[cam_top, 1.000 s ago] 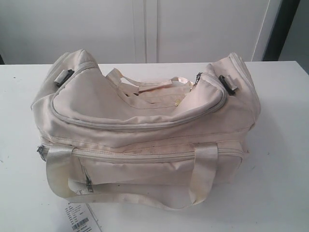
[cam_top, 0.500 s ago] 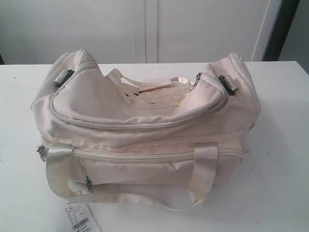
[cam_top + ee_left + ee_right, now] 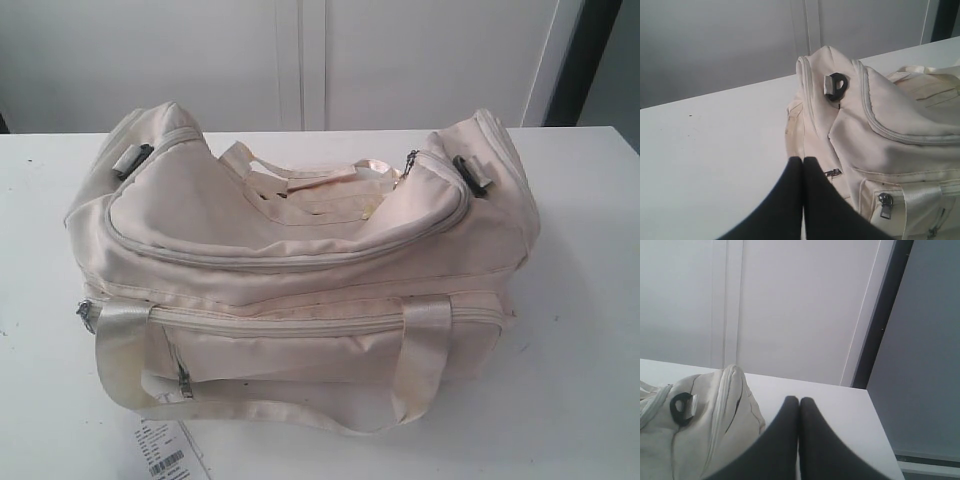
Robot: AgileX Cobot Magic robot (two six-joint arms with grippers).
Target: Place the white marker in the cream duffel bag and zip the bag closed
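Observation:
The cream duffel bag [image 3: 300, 270] lies across the middle of the white table [image 3: 590, 300], its curved top zipper run shut along the lid. The zipper pull [image 3: 411, 158] sits near the bag's right end. The white marker is not in view anywhere. Neither arm appears in the exterior view. My left gripper [image 3: 803, 160] is shut and empty, hovering beside the bag's left end [image 3: 815, 120] near a black buckle [image 3: 835, 86]. My right gripper [image 3: 798, 400] is shut and empty, off the bag's right end [image 3: 715, 425] over the tabletop.
A white paper tag with a barcode [image 3: 165, 452] lies at the table's front edge below the bag's looped strap handle [image 3: 250, 405]. A pale wall with cabinet seams stands behind. The table's right edge [image 3: 880, 430] drops off close to my right gripper.

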